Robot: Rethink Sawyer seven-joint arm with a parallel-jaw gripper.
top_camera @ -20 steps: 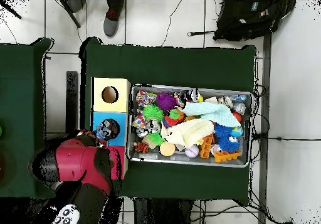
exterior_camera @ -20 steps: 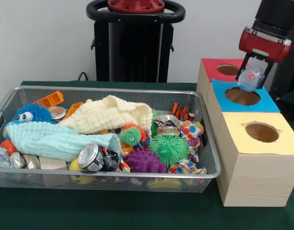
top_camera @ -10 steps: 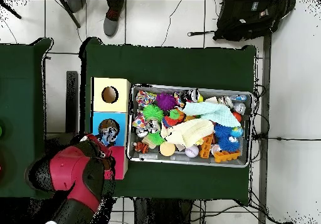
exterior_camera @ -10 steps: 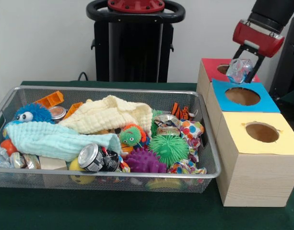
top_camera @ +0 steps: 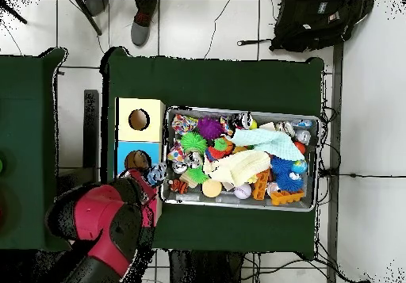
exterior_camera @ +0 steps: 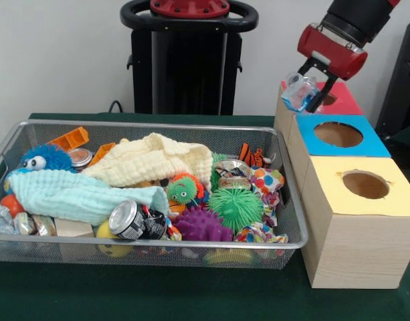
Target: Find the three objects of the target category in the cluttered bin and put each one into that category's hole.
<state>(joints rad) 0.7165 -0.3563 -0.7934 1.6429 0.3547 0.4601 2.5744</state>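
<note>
While the wide silver wire-mesh basket [exterior_camera: 290, 194] sits full of toys and cloths at lower left of the green tabletop [exterior_camera: 191, 294], the red and black arm's pincer [exterior_camera: 310, 88] at upper right grips a small clear dented plastic bottle [exterior_camera: 299, 90]. It hangs over the left edge of the blue-topped wooden box [exterior_camera: 343, 101], beside its round hole [exterior_camera: 328, 99].
</note>
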